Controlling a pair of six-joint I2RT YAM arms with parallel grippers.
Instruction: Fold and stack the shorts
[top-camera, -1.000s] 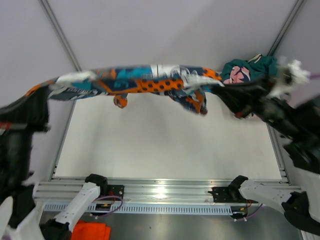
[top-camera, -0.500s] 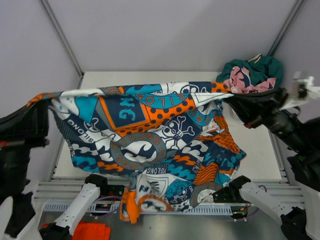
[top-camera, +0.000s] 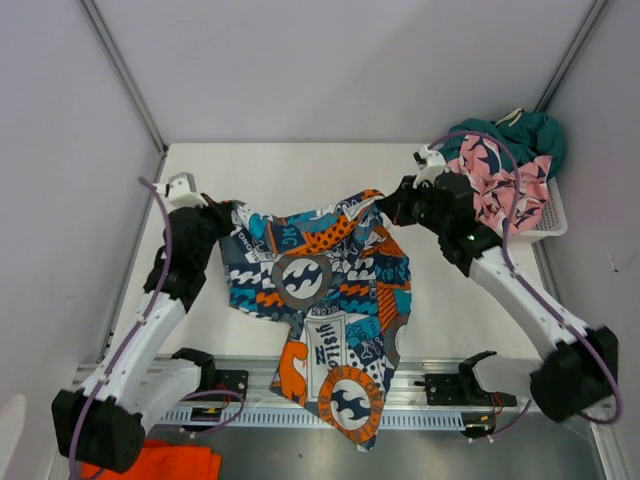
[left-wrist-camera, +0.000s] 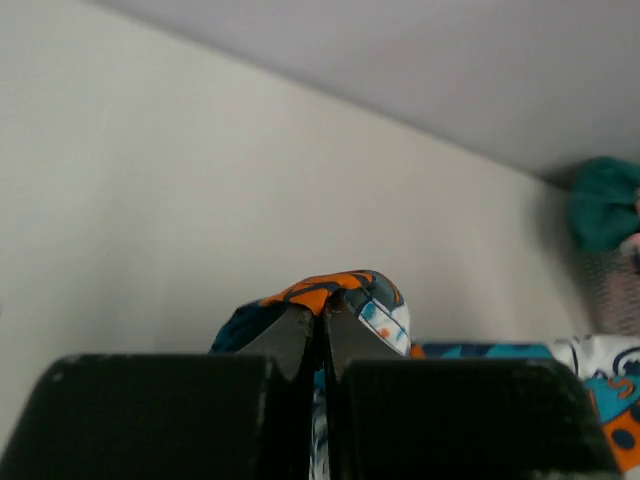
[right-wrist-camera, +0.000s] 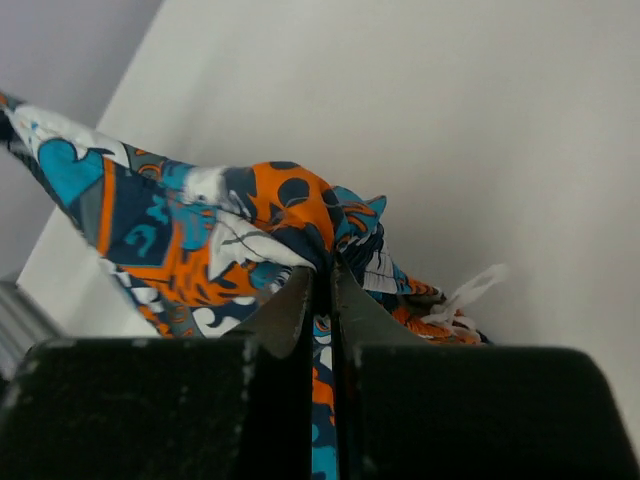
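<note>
The left gripper (top-camera: 228, 212) has its two black fingers pressed together on a bunched corner of the blue, orange and white graphic-print fabric shorts (top-camera: 320, 300); in the left wrist view the cloth bulges out just above the closed fingertips (left-wrist-camera: 305, 322). The right gripper (top-camera: 385, 207) is likewise clamped on the opposite upper corner of the same shorts, a fold of orange and navy print pinched between its fingers (right-wrist-camera: 300, 300), with a white drawstring (right-wrist-camera: 470, 292) trailing beside it. Between the two grippers the printed shorts hang spread out over the middle of the pale flat table (top-camera: 300, 170), their top edge sagging slightly. One leg runs toward the arms and drapes over the aluminium rail (top-camera: 250, 378) at the near edge. Well apart, at the far right corner, a white plastic mesh basket (top-camera: 552, 215) holds the pink shorts with navy-white sharks (top-camera: 505, 190), crumpled on top of and in front of the plain teal green shorts (top-camera: 530, 130). A plain bright orange cloth (top-camera: 180, 465) shows at the bottom left, below the left arm's base.
</note>
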